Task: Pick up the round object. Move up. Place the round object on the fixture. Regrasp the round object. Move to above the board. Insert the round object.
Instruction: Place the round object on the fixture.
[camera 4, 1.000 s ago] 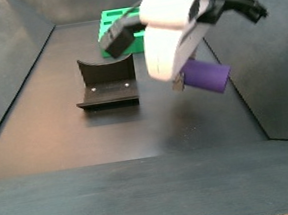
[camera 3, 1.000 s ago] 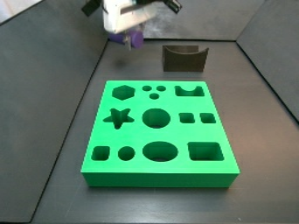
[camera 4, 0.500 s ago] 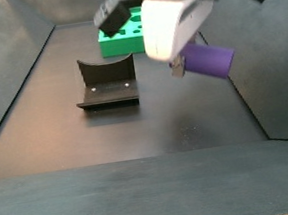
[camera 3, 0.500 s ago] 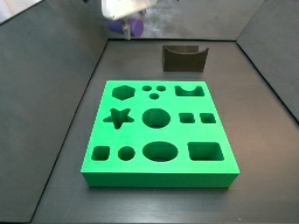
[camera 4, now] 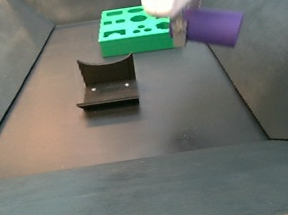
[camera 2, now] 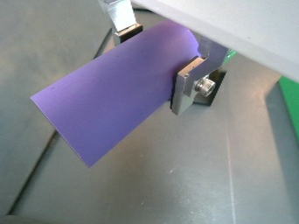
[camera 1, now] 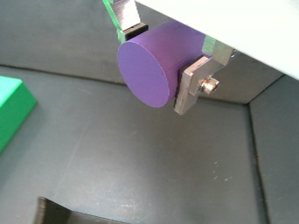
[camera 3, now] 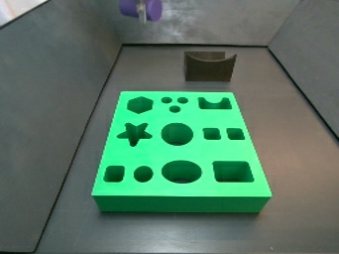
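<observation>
Gripper (camera 1: 162, 57) on round object (camera 1: 158, 66), half-cropped.

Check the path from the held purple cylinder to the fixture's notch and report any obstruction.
Nothing visible blocks it. The hand holds the purple cylinder high above the floor; the fixture stands alone with its notch empty, the green board behind it.

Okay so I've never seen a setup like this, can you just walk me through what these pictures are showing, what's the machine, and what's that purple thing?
This is a robot arm with a two-finger gripper. Two cameras sit on its wrist and look down past the silver fingers; two more stand beside the table. The gripper is clamped on the round object, a purple cylinder, and holds it high above the floor, as a side view shows. Below lie the board, a green slab with shaped holes, and the fixture, a small dark notched block, with nothing on it.
</observation>
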### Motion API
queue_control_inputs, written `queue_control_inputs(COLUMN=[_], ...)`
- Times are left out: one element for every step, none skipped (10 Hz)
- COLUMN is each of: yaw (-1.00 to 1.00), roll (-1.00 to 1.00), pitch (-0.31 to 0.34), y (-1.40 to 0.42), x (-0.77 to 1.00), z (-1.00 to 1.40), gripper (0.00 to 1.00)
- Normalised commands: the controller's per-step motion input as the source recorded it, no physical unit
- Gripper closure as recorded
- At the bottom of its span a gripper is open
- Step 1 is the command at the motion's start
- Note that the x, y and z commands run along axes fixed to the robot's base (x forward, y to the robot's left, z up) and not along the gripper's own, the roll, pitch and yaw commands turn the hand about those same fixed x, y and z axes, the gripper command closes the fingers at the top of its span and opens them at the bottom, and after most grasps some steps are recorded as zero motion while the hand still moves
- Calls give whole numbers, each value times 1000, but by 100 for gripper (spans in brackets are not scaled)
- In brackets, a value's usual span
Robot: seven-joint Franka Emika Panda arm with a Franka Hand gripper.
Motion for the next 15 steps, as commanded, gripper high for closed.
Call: queue_control_inputs(yaw=[8, 9, 9, -1000, -1000, -1000, -1000, -1000, -1000, -1000, -1000, -1000, -1000, -1000, -1000], roll=[-35, -42, -46, -60, -62, -69, -80, -89, -99, -115, -128, -152, -167, -204, -221], pitch=[38, 50, 58, -53, -52, -41, -26, -16, -4, 15, 30, 54, 70, 104, 120], y=[-10, -7, -6, -221, -213, -179, -143, -128, -100, -67, -54, -25, -14, 4, 10], x=[-9, 4, 8, 1000, 1000, 1000, 1000, 1000, 1000, 1000, 1000, 888, 811, 656, 584], z=[643, 417, 305, 307, 262, 233, 194, 169, 147, 111, 89, 63, 47, 32, 26], gripper=[100, 100, 100, 100, 100, 100, 100, 100, 100, 100, 100, 100, 100, 100, 100])
